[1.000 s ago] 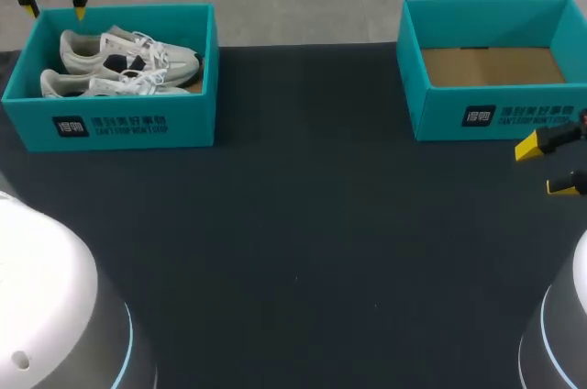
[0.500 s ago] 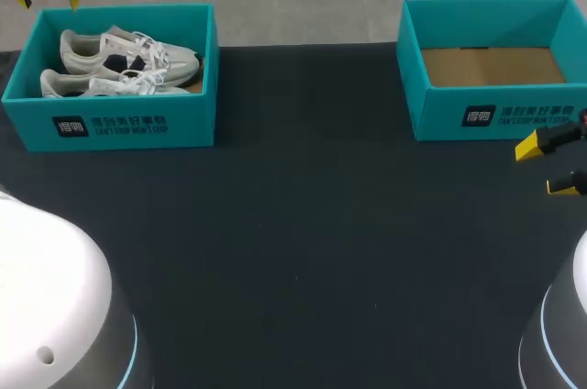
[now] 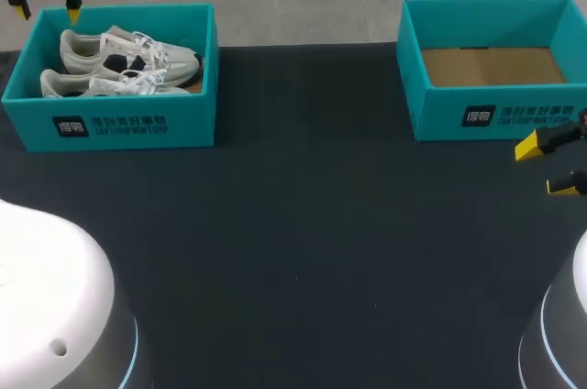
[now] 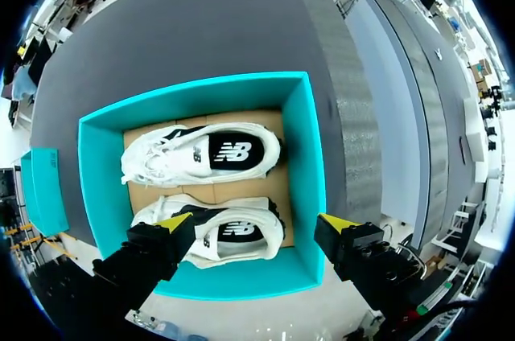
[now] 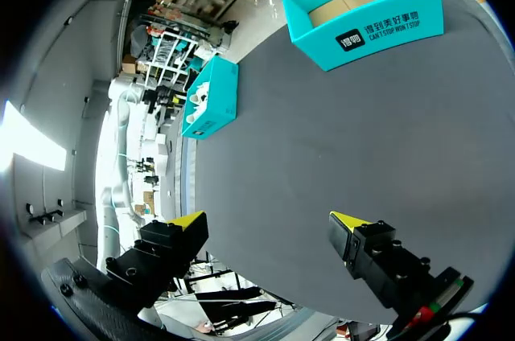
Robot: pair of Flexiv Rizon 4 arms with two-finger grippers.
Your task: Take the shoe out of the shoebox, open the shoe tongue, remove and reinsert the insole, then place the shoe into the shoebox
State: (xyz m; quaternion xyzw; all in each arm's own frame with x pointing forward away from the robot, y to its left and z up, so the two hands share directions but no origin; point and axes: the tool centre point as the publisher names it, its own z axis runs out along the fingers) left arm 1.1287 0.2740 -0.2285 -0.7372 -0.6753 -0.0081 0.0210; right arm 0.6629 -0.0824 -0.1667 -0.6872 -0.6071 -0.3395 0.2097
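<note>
Head view, nearest: left arm [image 3: 55,306] and right arm [image 3: 561,334] at the near corners, dark table [image 3: 303,224] between them. Right jaws sit at the table's right edge, just in front of the right box [image 3: 495,119]. They are wide open, holding nothing, yellow tips [image 3: 529,147] well apart. Right wrist view agrees: tips [image 5: 187,220] are spread wide over the table [image 5: 346,140] with nothing between them. The right box [image 5: 372,22] is well ahead, the left box [image 5: 211,101] off to one side of it.

Right box is teal with an open top, and a brown cardboard floor shows inside. Left box [image 3: 110,125] is at the table's far left, also teal and open, well apart from the right box. Two pale shoes with white laces and a dark side patch lie in it soles down, side by side along the box: near shoe [image 3: 96,85], far shoe [image 3: 128,50].

Left jaws are furthest out, above the left box's back left corner. They are wide open, holding nothing, tips [image 3: 73,15] pointing down. Left wrist view looks straight down into the left box [image 4: 304,148]. One tip [image 4: 173,222] is over the far shoe [image 4: 241,232], the other [image 4: 338,223] just past the box's side wall. Far shoe lies ahead of the near shoe. Cannot tell any tip touching a shoe. Right box [image 4: 40,188] is off to the right, level with the left box.
</note>
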